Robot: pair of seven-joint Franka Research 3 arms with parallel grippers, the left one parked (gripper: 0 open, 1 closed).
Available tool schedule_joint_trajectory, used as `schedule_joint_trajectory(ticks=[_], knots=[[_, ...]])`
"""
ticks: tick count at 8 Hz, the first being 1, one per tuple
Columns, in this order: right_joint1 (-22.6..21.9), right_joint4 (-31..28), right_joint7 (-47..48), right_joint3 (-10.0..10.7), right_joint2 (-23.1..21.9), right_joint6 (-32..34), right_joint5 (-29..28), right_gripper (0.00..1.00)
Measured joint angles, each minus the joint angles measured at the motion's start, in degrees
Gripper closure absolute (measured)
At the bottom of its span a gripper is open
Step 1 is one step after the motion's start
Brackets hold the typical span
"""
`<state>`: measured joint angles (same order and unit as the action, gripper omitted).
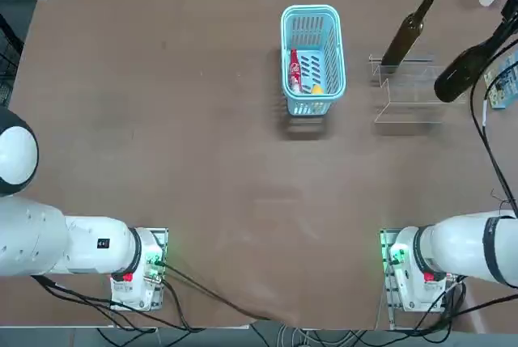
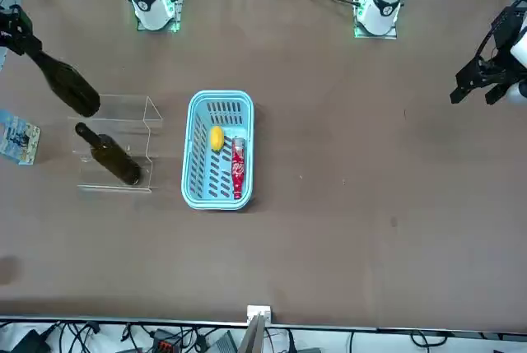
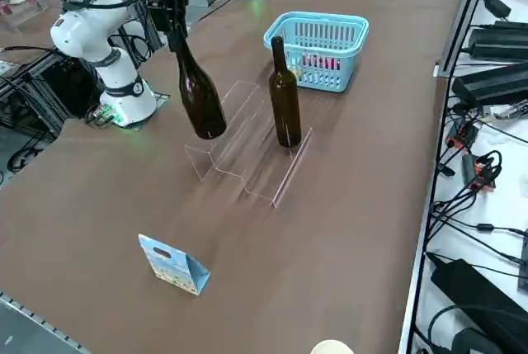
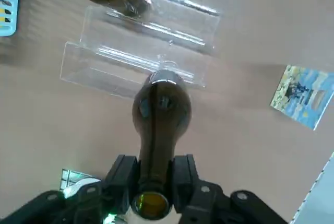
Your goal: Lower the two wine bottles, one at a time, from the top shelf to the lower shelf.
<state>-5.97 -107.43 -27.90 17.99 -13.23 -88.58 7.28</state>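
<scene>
Wrist view: fingers [image 4: 152,179] clamp bottle [image 4: 159,112] neck, hanging above stand [image 4: 141,51]. You lower straight, base flat on lower shelf [image 3: 247,174].

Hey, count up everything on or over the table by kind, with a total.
Wine bottles: 2, one held by the right end effector at, one on the stand
Acrylic stand: 1
Blue basket: 1
Small red bottle: 1
Yellow item: 1
Printed card: 1
White cup: 1
Total: 8

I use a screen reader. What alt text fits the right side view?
The right gripper holds one wine bottle by its neck, lifted clear above the acrylic stand. The other wine bottle stands upright on the stand, a blue basket behind it.
</scene>
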Motion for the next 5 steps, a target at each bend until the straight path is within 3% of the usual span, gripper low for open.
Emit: schedule_joint_trajectory(ticks=[5], knots=[[-0.18,14.11,-13.29,0.0,12.8,-0.95,-0.01,0.6]])
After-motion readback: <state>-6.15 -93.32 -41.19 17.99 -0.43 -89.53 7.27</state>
